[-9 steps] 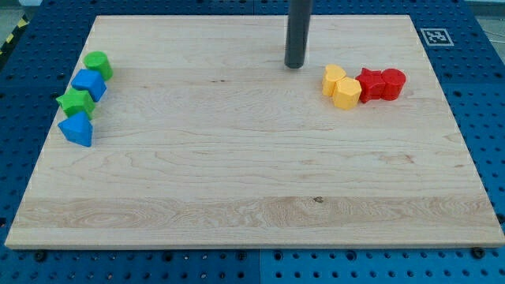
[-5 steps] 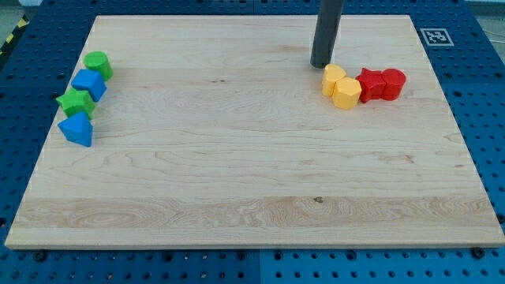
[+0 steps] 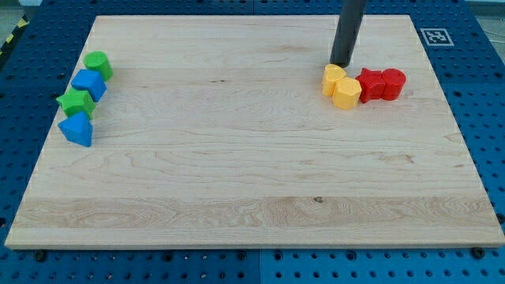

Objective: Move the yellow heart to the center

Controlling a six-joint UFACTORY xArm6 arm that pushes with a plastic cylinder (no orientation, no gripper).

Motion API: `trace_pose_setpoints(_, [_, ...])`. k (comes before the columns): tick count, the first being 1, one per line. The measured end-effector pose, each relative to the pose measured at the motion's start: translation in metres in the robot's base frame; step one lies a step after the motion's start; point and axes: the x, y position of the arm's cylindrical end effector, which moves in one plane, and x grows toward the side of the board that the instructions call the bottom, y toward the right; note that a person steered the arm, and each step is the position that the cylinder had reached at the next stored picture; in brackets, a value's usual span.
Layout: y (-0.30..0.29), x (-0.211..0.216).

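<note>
The yellow heart (image 3: 332,79) lies on the wooden board (image 3: 237,158) at the view's upper right, touching a yellow hexagon-like block (image 3: 347,93) just below and right of it. My tip (image 3: 341,63) stands just above the yellow heart, at its top right edge, very close or touching. Two red blocks (image 3: 371,84) (image 3: 393,82) lie right of the yellow pair, touching them.
At the view's left edge sits a column of blocks: a green cylinder (image 3: 98,64), a blue block (image 3: 89,84), a green star (image 3: 76,102) and a blue triangle-like block (image 3: 77,128). A fiducial marker (image 3: 433,36) is at the board's top right corner.
My tip has moved to the view's right along the top of the board, from left of the yellow blocks to just above the yellow heart. No block has moved.
</note>
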Motion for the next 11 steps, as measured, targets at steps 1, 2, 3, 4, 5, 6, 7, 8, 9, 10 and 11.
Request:
trace_pose_setpoints(1, [0.004,0.007])
trace_pose_setpoints(2, [0.004,0.016])
trace_pose_setpoints(3, [0.014,0.017])
trace_pose_setpoints(4, [0.018,0.03])
trace_pose_setpoints(5, [0.016,0.036])
trace_pose_setpoints(6, [-0.004,0.036])
trace_pose_setpoints(7, [-0.021,0.036])
trace_pose_setpoints(8, [-0.046,0.035])
trace_pose_setpoints(9, [-0.046,0.035])
trace_pose_setpoints(10, [-0.048,0.041])
trace_pose_setpoints(11, [-0.06,0.042])
